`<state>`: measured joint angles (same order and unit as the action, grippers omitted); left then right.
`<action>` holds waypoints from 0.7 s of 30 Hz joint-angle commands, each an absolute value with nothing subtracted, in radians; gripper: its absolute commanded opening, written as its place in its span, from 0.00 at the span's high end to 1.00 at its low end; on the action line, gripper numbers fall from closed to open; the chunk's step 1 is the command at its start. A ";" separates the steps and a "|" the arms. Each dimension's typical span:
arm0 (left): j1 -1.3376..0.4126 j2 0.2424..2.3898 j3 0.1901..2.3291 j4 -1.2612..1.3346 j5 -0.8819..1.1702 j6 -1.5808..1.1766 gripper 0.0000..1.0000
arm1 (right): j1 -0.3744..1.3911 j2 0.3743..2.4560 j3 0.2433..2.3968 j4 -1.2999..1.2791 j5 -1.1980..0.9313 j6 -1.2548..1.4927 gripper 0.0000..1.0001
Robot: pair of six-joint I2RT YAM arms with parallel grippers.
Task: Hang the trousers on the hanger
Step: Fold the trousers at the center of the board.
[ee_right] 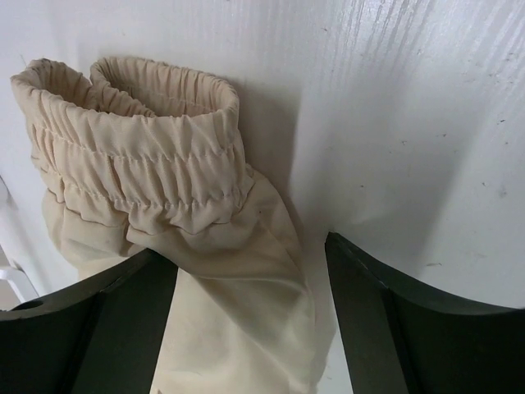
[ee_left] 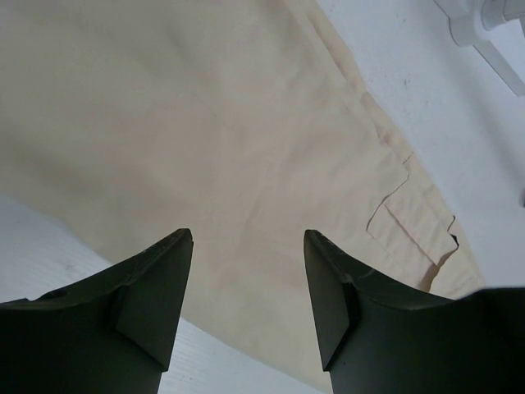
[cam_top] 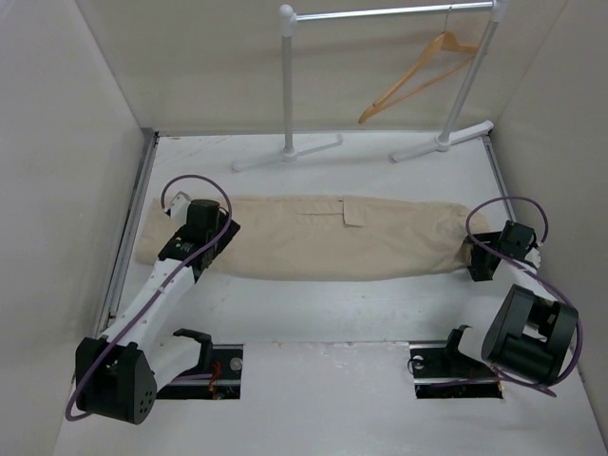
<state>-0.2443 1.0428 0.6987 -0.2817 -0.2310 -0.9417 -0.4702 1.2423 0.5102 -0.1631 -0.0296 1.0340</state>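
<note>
Lying flat on the table [cam_top: 332, 313], the trousers [cam_top: 304, 237] stretch lengthwise from one arm to the other, folded into a single long strip. A pocket flap [cam_top: 353, 217] shows on top, near the middle of their far edge.

Left gripper [ee_left: 248, 238]: positioned over the left end of the trousers and pointing down at the cloth. Its fingers stand apart. In the left wrist view, smooth cloth fills the gap beyond them, and nothing is clamped.

Right gripper [ee_right: 250, 254]: positioned over the right end of the trousers, where a gathered elastic band [ee_right: 156, 164] stands bunched up off the table. Its fingers stand wide apart, one on each side of the cloth just below the band. No pinch on the fabric is visible. Whether the fingertips touch the cloth cannot be told.

Hanger [cam_top: 418, 76]: hooked on the white rack [cam_top: 380, 14], beyond the far edge of the trousers and toward their right end. It is well apart from them and tilted on the rail. No cloth is on it.
</note>
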 commanded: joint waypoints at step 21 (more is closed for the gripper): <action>-0.537 1.123 1.052 -0.388 -0.374 -0.959 0.48 | -0.456 0.911 0.971 -0.449 0.189 0.847 0.91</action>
<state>-0.4675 1.1030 0.9573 -0.3511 -0.2981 -0.9478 -0.4511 0.9436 0.9104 -0.3912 0.1764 0.8913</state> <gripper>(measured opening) 0.527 0.103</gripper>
